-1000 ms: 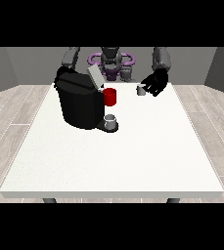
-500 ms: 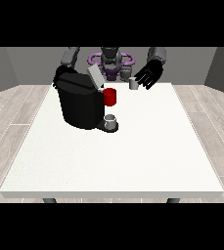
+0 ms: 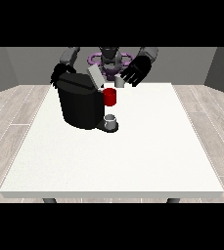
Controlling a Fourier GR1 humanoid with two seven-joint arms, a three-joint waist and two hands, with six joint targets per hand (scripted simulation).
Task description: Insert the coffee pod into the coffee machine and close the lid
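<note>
Pod [image 3: 119, 82] not yet in the machine [image 3: 80, 105] by the tabletop's far edge, its lid [image 3: 94, 76] up; my hand [image 3: 135, 71] at the view's right curls round it.

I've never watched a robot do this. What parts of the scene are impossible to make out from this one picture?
- Front view: the hand at the view's left is mostly hidden behind the black coffee machine; its fingers cannot be read.
- Front view: the small grey coffee pod is partly covered by the hand at the view's right; whether it is gripped cannot be told.
- Front view: the pod slot under the raised lid is too small to see.
</note>
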